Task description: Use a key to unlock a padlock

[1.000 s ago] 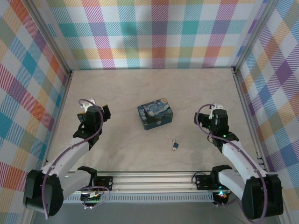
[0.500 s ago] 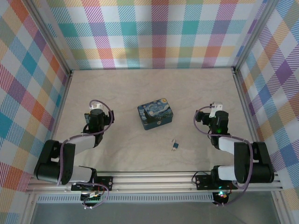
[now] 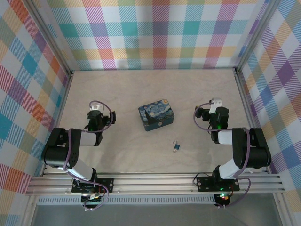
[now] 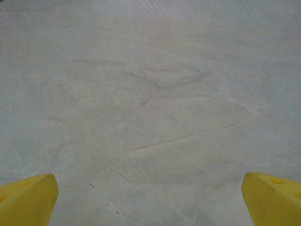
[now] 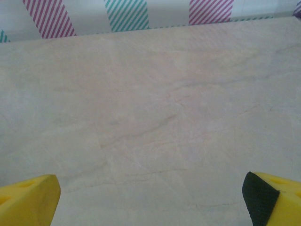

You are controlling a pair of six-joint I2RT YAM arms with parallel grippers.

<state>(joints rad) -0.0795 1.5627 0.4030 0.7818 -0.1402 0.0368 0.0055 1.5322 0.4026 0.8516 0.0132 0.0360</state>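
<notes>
Padlock (image 3: 176, 147): tiny, blue body, lies flat on table, a bit right of centre, closer to near edge than far edge. Key (image 3: 173, 141): silvery sliver just beside padlock's far end; too small to tell from shackle, or whether touching.

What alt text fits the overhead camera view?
A tiny blue padlock lies on a pale table, near a Starry Night tin but apart from it. The left arm and right arm sit folded at either side, touching neither, inside colourful checked walls.
</notes>
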